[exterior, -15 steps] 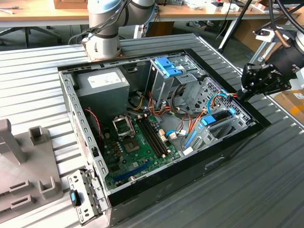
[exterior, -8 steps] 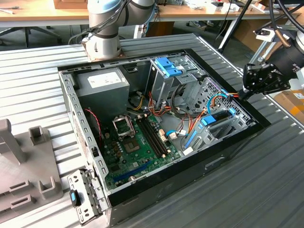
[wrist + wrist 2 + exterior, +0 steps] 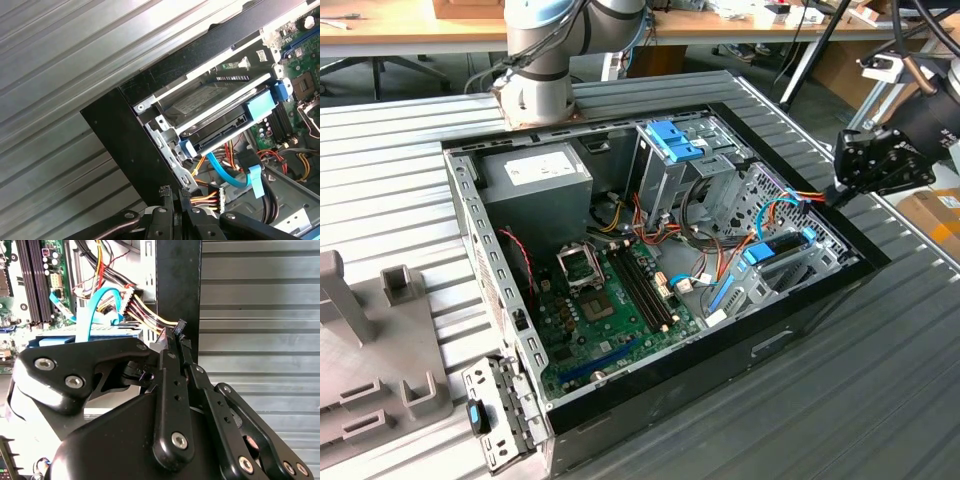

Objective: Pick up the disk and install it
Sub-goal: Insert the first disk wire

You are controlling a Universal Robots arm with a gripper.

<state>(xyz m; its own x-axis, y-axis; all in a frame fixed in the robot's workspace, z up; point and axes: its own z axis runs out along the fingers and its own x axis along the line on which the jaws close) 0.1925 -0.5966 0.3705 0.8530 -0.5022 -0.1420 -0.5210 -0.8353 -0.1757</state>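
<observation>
The disk point(image 3: 785, 242) stands on edge in the drive bay at the exterior view's right end of the open computer case point(image 3: 720, 365), its blue rails and tabs facing the motherboard. In the first wrist view the disk point(image 3: 210, 107) sits between metal bay rails, a blue tab at its end. My gripper point(image 3: 830, 192) hangs just outside the case's right corner, above its black wall, apart from the disk. Its black fingertips point(image 3: 165, 191) stand close together with a cable end between them; the second wrist view has the gripper point(image 3: 176, 332) over the case wall, holding the orange and yellow wires.
Inside the case are a grey power supply box point(image 3: 535, 175), a tall grey cage topped by a blue clip point(image 3: 672, 140), the green motherboard point(image 3: 610, 290) and loose cables point(image 3: 775, 210). The arm's base point(image 3: 535, 90) stands behind. A grey fixture point(image 3: 370, 340) and a metal bracket point(image 3: 495, 410) lie at left.
</observation>
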